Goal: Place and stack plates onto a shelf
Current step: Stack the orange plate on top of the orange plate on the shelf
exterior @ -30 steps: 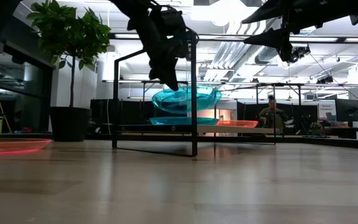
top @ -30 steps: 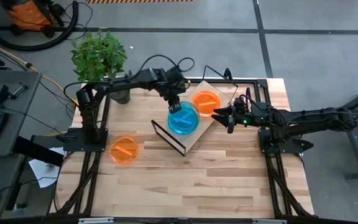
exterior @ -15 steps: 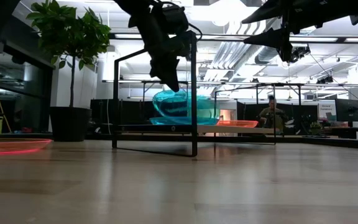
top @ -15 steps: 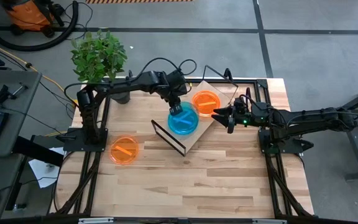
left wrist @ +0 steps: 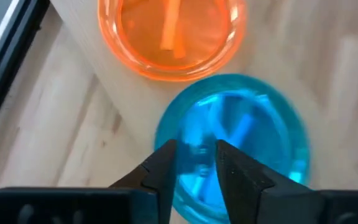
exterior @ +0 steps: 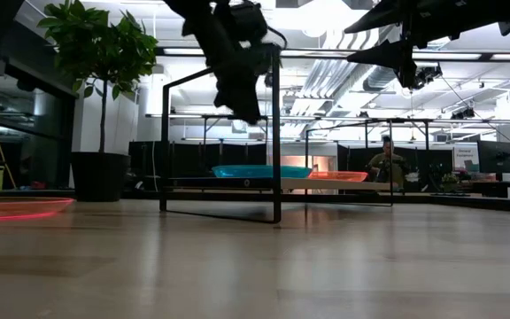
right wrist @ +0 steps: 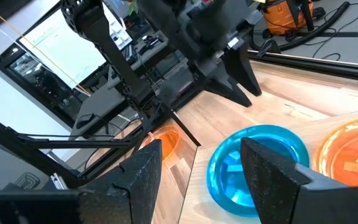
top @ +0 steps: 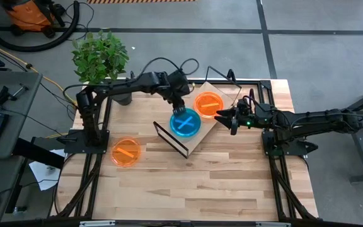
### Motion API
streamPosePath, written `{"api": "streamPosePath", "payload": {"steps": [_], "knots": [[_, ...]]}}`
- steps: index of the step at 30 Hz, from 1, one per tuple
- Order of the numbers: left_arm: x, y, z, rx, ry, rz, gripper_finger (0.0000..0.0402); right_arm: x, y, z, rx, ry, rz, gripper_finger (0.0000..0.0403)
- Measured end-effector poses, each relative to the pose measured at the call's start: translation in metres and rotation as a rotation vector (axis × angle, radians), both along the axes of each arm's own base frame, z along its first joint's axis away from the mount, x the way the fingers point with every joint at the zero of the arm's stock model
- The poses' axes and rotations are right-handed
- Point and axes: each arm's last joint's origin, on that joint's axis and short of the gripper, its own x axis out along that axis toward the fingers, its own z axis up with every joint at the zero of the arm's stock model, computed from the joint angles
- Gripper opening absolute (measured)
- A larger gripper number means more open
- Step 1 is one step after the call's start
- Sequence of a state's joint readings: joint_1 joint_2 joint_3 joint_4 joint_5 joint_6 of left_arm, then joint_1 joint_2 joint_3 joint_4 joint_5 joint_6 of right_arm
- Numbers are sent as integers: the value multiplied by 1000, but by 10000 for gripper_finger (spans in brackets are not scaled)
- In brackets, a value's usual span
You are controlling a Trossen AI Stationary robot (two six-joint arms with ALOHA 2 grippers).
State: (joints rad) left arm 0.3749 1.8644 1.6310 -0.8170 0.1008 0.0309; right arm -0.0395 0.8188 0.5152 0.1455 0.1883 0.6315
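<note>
A light wooden shelf (top: 201, 131) holds a stack of cyan-blue plates (top: 186, 123) beside an orange plate (top: 208, 103); 1 orange plate (top: 126, 152) lies apart on the table.

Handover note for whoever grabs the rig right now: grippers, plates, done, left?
Left gripper: open, above the blue plate stack, holding nothing.
Right gripper: open, empty, waiting at the shelf's right edge.
Shelf holds the blue stack and an orange plate side by side.
Another orange plate sits on the tabletop, front left.
Left: move it onto the orange one on the shelf.
</note>
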Motion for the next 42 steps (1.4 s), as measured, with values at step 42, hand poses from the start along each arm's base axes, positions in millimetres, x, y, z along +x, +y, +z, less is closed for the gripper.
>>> {"api": "streamPosePath", "payload": {"steps": [42], "knots": [[-198, -119, 29, 5, -1174, 210, 113, 0, -1, 1, 40, -21, -51, 200]]}}
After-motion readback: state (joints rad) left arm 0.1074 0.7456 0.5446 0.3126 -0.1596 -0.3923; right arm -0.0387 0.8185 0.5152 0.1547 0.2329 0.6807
